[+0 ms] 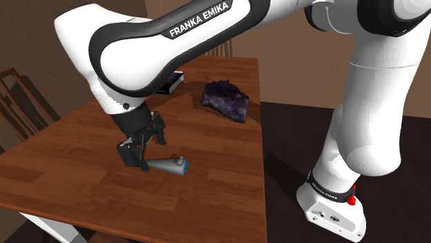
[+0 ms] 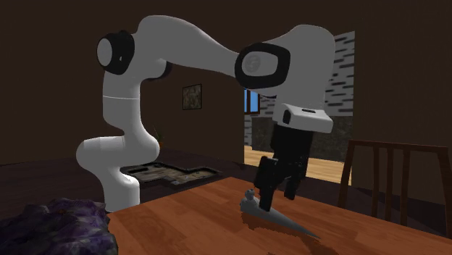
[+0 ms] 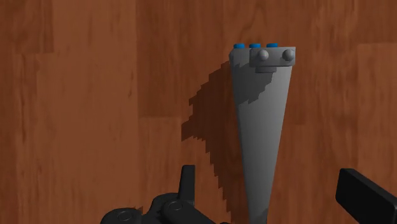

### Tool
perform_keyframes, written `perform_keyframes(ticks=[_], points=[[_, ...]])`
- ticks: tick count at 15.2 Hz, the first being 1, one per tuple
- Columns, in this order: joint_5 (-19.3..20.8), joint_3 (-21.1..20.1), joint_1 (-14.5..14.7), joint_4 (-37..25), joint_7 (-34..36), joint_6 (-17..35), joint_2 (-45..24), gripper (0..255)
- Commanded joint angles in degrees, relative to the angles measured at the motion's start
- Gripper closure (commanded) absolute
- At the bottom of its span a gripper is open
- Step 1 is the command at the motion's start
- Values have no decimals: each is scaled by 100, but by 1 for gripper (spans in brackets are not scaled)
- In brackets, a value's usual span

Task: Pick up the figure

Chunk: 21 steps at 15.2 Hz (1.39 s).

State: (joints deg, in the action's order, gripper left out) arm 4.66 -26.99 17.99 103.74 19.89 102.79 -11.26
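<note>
The figure [image 1: 170,166] is a grey, tapering wedge with small blue dots at its wide end, lying flat on the brown wooden table [image 1: 69,148]. My black gripper [image 1: 138,160] hangs just above its narrow tip, open. In the wrist view the figure [image 3: 262,121] runs away from the gripper [image 3: 273,191], its narrow end between the two fingers, which stand well apart and do not touch it. In the second exterior view the gripper [image 2: 277,198] sits low over the figure [image 2: 271,216].
A dark purple lumpy object [image 1: 226,102] and a flat dark box [image 1: 169,84] lie at the table's far end. A wooden chair [image 1: 21,103] stands at the shoulder view's left. The table edge runs close by the figure, towards the stand [image 1: 331,207].
</note>
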Motion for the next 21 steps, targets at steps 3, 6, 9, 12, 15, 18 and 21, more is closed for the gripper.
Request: perform_keyframes(ticks=[3, 6, 9, 12, 15, 18, 21], points=[[52, 6, 18, 194, 46, 286, -104, 0], [62, 9, 20, 211, 51, 322, -125, 255], [62, 9, 20, 219, 51, 329, -125, 255], [63, 10, 20, 216, 51, 329, -127, 255], [59, 8, 19, 220, 51, 326, -119, 255], [20, -1, 12, 77, 25, 116, -44, 255], [-13, -9, 7, -79, 3, -97, 21, 255]])
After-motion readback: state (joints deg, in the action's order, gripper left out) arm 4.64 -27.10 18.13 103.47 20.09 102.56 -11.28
